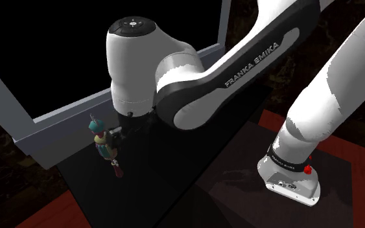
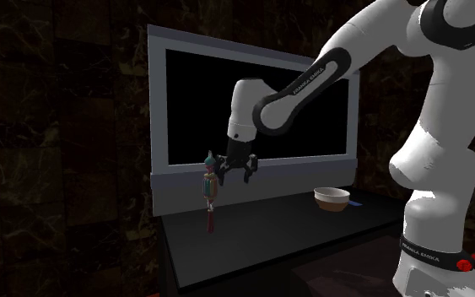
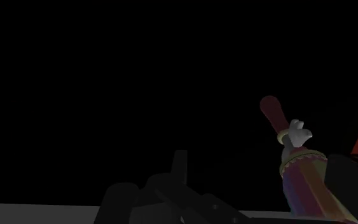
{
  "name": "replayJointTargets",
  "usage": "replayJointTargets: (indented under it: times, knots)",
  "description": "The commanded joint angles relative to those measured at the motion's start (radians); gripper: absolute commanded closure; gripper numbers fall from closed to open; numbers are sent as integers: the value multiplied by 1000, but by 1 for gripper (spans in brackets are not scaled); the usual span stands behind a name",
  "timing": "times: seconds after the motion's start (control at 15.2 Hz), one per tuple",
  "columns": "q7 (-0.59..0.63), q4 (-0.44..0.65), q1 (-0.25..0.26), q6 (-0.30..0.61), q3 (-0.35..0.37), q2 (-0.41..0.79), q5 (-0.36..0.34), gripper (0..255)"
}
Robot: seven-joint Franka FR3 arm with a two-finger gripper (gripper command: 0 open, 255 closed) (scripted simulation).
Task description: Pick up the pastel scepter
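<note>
fingers (image 2: pixel 227 175) point straight down over the worktop (image 2: pixel 269 245). i cannot tell whether they pinch anything or stand apart.

pastel scepter (image 2: pixel 211 198) is at their nine o'clock in the second exterior view, right against the hand. it is upright, teal head up and red tip down. it could hardly balance on that narrow tip alone, so i judge the hand is bearing it. whether the tip touches the worktop is unclear.

grey-framed panel (image 2: pixel 158 169) stands close behind, so any lift should go straight up.

bowl (image 2: pixel 331 198) sits at four o'clock, well apart and no obstacle.
</note>
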Motion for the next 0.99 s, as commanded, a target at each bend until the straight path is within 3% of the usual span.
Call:
replayJointTargets:
  times: [0.0, 0.13, 0.2, 0.26, 0.86, 0.92]
  knots:
    - [154, 57, -60, 15, 85, 117, -180, 0]
    - [327, 131, -68, -16, 129, 259, -398, 0]
    - [402, 171, -40, -41, 121, 329, -496, 0]
    - [442, 198, -1, -57, 95, 369, -548, 0]
    - [550, 185, 68, -16, 19, 457, -684, 0]
    - [549, 185, 67, -16, 19, 457, -684, 255]
